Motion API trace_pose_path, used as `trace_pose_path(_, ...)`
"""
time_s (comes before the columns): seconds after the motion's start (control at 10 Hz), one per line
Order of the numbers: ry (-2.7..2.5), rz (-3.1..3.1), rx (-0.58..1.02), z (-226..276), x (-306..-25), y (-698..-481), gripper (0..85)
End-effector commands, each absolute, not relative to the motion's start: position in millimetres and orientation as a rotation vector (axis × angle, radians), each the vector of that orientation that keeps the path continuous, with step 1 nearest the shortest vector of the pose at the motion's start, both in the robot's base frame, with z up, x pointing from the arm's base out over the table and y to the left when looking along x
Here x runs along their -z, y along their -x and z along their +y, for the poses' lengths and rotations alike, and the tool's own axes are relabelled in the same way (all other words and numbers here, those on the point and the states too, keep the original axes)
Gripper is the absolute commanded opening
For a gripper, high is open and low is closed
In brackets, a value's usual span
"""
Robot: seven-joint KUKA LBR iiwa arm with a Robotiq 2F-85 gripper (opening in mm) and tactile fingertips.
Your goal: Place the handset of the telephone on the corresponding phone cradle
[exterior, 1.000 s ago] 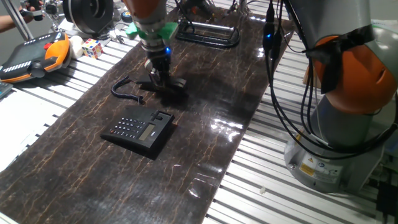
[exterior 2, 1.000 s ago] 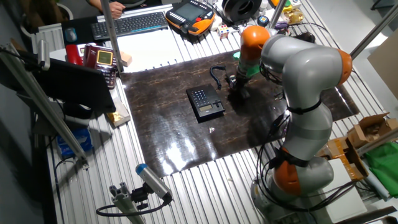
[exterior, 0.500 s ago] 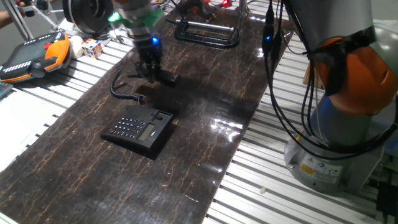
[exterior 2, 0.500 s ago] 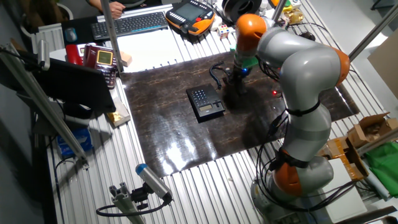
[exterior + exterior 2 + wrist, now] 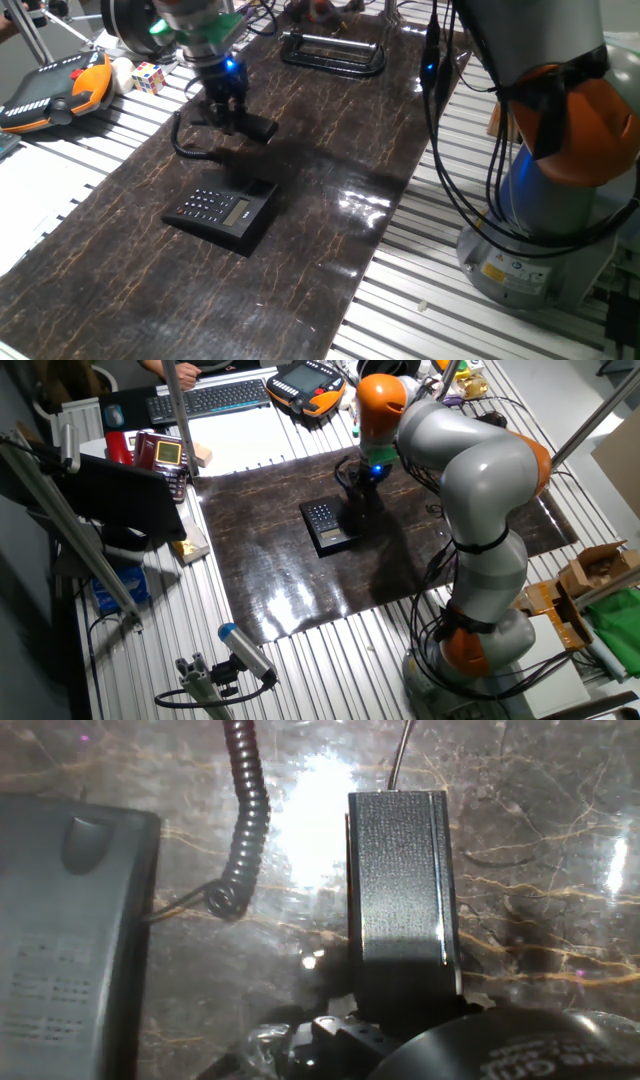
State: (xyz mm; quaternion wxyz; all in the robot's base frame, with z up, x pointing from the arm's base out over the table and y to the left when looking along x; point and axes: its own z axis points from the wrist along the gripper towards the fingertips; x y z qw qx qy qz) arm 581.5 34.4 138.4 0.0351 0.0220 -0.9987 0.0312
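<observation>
The black telephone (image 5: 220, 211) lies flat on the dark mat, keypad up; it also shows in the other fixed view (image 5: 328, 526). Its phone cradle (image 5: 262, 200) is the strip along the far side, in shadow. My gripper (image 5: 229, 117) is shut on the handset (image 5: 258, 127), a slim black bar held level above the mat, behind the phone. The coiled cord (image 5: 179, 140) hangs from its left end. In the hand view the cord (image 5: 245, 820) runs down to the phone base (image 5: 70, 930) at the left. In the other fixed view my gripper (image 5: 361, 497) hovers just right of the phone.
An orange-and-black pendant (image 5: 52, 90) and a colour cube (image 5: 150, 77) lie at the far left. A black metal tube frame (image 5: 335, 55) stands at the mat's far end. The arm's base (image 5: 560, 200) and cables stand at the right. A keyboard (image 5: 205, 398) lies behind the mat.
My gripper has lifted the handset off the mat and carried it left, with the cord trailing. The phone base has not moved.
</observation>
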Motion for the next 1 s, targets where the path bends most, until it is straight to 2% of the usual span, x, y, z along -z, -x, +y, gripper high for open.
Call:
trace_pose_path(0.0, -0.070, -3.072, -0.097, 35.6, -135.7, -580.2, 28.0)
trace_pose_path(0.5, -0.070, -3.069, -0.094, 38.3, -133.4, -576.7, 28.7)
trace_pose_path(0.9, -0.092, -3.075, -0.165, 39.1, -133.1, -575.7, 30.7)
